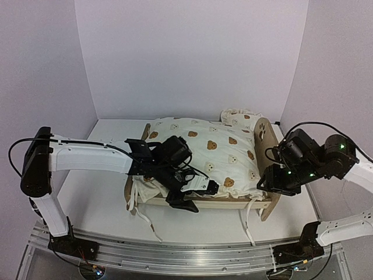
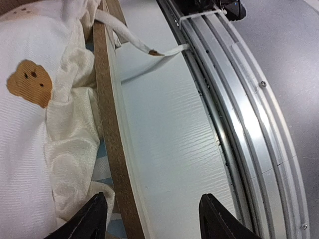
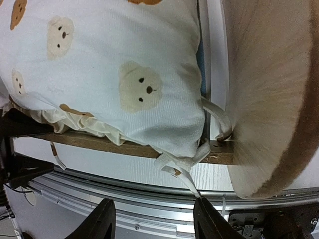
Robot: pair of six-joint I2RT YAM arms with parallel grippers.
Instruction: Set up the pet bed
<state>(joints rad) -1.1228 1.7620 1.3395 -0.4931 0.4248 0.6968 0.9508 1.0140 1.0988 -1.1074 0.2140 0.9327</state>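
**Figure.** Small light-wood pet bed (image 1: 265, 133) at the centre of the white table (image 1: 99, 192), its rounded headboard to the right. A cream bear-print cushion (image 1: 215, 146) is spread over it, and a small matching pillow (image 1: 238, 116) lies at the far right corner.

- **Left gripper** (image 2: 152, 219): fingers apart and empty, with the bed's near wooden side rail (image 2: 112, 149) running between them.
- **Right gripper** (image 3: 154, 219): fingers apart and empty, hovering by the headboard end, close to a white fabric tie (image 3: 182, 174).
- **Handling, as judged:** the frame is stiff and probably light, so it may slide if pushed. The cushion is soft and limp, best pinched at its ruffled edge or by a tie.
- **Views:** only the top view shows the pillow and both arms. The left wrist view shows the cushion edge bunched inside the rail. The right wrist view shows a strip of blue base fabric (image 3: 200, 64) and the knotted corner ties.
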